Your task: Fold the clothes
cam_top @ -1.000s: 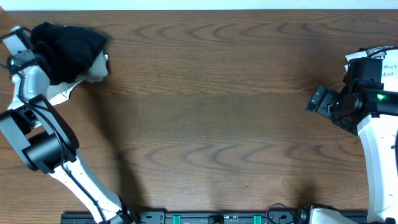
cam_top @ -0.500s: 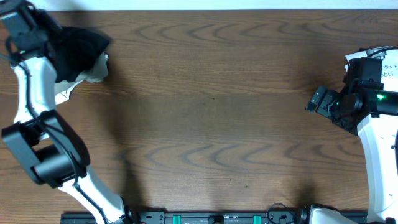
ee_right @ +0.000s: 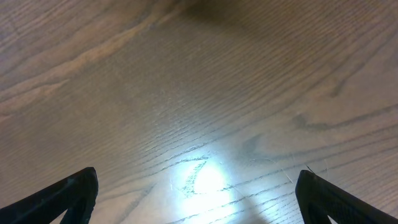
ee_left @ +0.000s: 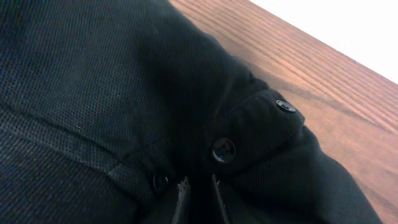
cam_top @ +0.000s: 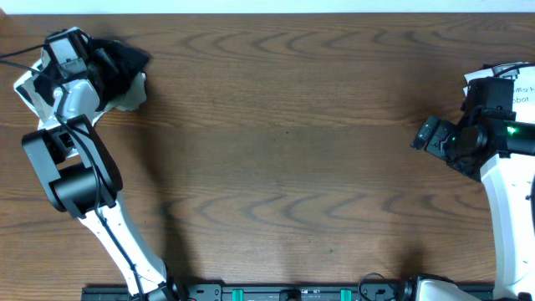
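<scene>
at far left corner of table [cam_top: 284, 167], shirt [cam_top: 117, 63] lies bunched on a pale garment [cam_top: 129, 96]. left jaws close over it, cannot tell if clamped; right jaws wide apart, empty. no fold made yet.

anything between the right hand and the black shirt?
Nothing. In the overhead view, only bare wooden table runs from the right hand across to the black shirt bunched at the far left corner.

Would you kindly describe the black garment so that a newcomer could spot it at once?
Look to the far left corner of the wooden table. The black shirt lies bunched there against a pale cloth; it alone is dark, and its placket carries small black buttons.
</scene>
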`<state>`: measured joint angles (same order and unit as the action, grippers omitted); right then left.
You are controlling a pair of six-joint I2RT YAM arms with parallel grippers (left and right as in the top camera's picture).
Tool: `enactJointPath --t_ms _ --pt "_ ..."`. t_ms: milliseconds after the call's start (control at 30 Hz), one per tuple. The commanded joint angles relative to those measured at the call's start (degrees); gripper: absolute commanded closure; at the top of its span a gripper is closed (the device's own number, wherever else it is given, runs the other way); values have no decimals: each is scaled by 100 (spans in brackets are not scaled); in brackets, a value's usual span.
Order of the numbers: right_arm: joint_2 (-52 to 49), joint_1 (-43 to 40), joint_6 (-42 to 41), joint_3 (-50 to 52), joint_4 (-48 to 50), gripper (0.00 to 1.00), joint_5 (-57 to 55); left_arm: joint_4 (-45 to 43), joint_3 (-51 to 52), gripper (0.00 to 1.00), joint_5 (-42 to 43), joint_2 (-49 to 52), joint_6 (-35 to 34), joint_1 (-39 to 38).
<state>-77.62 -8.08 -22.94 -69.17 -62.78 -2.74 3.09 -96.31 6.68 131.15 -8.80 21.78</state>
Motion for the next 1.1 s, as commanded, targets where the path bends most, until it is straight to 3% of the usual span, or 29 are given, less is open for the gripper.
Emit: enactJointPath --t_ms 0,567,1067 --pt "-28 -55 72 -11 4 1 -2 245 85 84 -129 490 -2 236" --pt "-28 -55 72 -11 4 1 -2 72 83 84 -129 -1128 -2 439" --pt "-28 -55 72 -11 4 1 -4 166 155 84 -133 -308 127 651"
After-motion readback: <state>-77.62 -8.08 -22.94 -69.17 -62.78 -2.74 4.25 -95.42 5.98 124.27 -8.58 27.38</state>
